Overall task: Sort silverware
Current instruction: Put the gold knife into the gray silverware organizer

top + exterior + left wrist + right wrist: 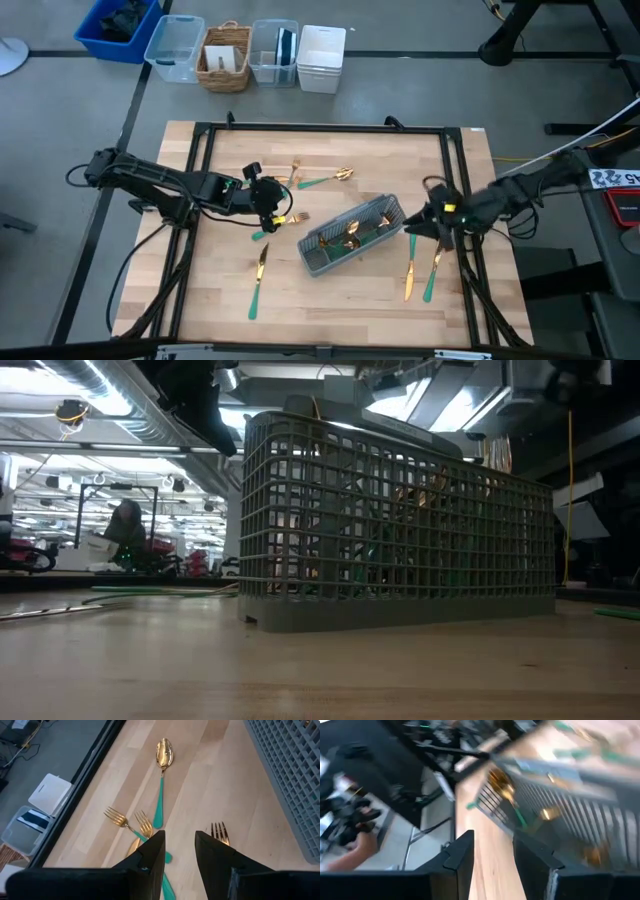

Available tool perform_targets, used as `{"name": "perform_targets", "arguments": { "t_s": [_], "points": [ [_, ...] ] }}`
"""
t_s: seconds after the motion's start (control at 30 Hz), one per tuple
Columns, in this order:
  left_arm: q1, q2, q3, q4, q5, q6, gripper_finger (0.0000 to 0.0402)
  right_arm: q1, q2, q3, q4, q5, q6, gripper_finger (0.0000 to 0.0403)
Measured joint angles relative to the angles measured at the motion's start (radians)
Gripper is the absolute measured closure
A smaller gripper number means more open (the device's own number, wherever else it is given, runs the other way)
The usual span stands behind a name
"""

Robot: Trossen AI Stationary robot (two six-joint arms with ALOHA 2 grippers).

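The left gripper (179, 851) hangs over the middle of the desk, left of the caddy (352, 235). Its jaws stand apart with nothing between them. A fork (220, 833) lies just past the tip of one finger, its tines pointing away, beside the caddy wall. Past the other finger lie two more forks (131, 825), their heads close together, and beyond them a spoon (162, 775) lies lengthwise, bowl away from the jaws, toward the desk's far edge.

The right gripper (438, 226) sits at the caddy's right end, near the desk's right edge. Its jaws are open and empty; bare desk shows between the fingers (460, 851), with the caddy wall just ahead.

The caddy lies slanted across the desk's centre, with several gold and teal pieces inside. Outside it, two pieces (420, 272) lie side by side near the right edge, just below the right gripper. A knife (259, 282) lies toward the near edge, left of the caddy. Another piece lies near the far edge, above the left gripper; its kind is hard to tell.
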Motion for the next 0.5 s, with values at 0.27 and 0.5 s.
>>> {"name": "perform_targets", "arguments": {
  "t_s": [0.27, 0.5],
  "points": [
    [0.0, 0.0, 0.0, -0.001, 0.0, 0.035, 0.0302, 0.238, 0.21, 0.0, -0.057, 0.058, 0.512, 0.0267],
    [0.0, 0.0, 0.0, -0.011, 0.0, 0.073, 0.0302, 0.312, 0.423, 0.0, -0.129, -0.044, 0.859, 0.0267]
  ]
}}
